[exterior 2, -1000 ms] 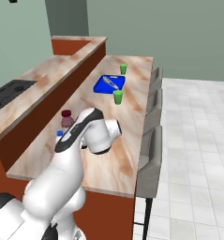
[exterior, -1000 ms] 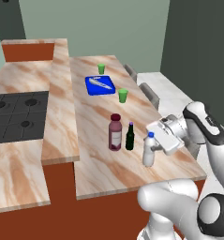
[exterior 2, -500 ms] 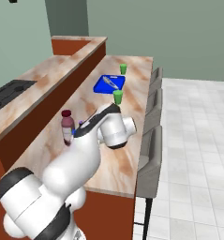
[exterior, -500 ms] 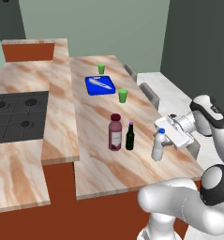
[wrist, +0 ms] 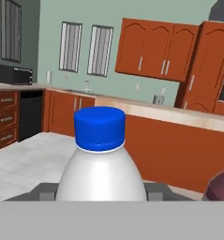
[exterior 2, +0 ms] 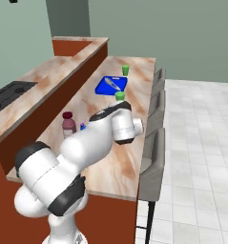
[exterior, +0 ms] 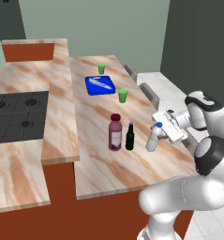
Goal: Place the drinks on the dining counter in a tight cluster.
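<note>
The gripper (exterior: 161, 132) sits side-on at the white bottle (exterior: 152, 138), jaws part-way closed around its body, so it has the white bottle in its grasp. In the hand view that bottle (wrist: 100, 174) stands right between the fingers, blue cap (wrist: 100, 128) up, its long axis clearly tilted. In the left base view its base is at the dining counter (exterior: 97, 154); whether it actually rests there I cannot tell.

Just beyond the held bottle, away from the gripper, stands the slim dark green bottle (exterior: 130, 137) with its purple cap up, upright. Right beside that, one step further from the gripper, is the stout maroon bottle (exterior: 115, 132), also upright, pale label showing. The right base view catches the maroon bottle (exterior 2: 68, 126) past the arm's elbow.

Count: three drinks, one of each colour, all but the tilted white one long axis up, lined in a short row with the gripper at one end.

Further up the counter, well away from the gripper: two small green cups, one nearer (exterior: 123, 95) and one farther (exterior: 101, 69), with one blue tray (exterior: 100, 85) between them.
</note>
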You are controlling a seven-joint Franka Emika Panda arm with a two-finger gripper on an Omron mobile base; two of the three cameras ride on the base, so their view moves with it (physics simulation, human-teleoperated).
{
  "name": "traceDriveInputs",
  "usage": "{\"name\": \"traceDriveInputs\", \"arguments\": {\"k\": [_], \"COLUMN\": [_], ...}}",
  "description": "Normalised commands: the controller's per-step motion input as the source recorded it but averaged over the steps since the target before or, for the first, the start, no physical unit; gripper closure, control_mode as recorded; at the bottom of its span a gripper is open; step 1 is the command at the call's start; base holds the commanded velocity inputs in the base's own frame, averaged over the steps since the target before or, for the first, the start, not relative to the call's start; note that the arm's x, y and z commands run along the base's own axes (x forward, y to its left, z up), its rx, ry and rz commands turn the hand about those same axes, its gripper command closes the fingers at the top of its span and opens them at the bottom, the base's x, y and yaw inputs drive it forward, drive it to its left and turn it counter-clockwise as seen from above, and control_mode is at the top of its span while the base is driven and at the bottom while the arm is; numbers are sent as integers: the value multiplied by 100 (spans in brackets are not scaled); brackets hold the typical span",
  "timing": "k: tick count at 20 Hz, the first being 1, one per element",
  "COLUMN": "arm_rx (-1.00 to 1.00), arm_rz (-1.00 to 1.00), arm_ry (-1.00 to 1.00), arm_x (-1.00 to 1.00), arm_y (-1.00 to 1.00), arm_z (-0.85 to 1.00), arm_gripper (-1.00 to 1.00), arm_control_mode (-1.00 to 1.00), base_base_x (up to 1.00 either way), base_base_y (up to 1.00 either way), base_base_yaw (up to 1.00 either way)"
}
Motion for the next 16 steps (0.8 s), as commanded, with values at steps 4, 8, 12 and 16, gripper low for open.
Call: {"name": "traceDriveInputs", "arguments": {"k": [4,8,12,16], "arm_rx": [0,-2,0,0], "arm_rz": [0,0,0,0], "arm_ry": [-2,0,0,0], "arm_x": [42,42,39,24], "arm_y": [-10,-4,-2,-1], "arm_z": [-16,-14,-20,-28], "arm_gripper": [100,100,100,100], "arm_control_mode": [-100,-100,-100,-100], "base_base_x": [0,0,0,0], "base_base_y": [0,0,0,0], "base_base_yaw": [0,0,0,0]}}
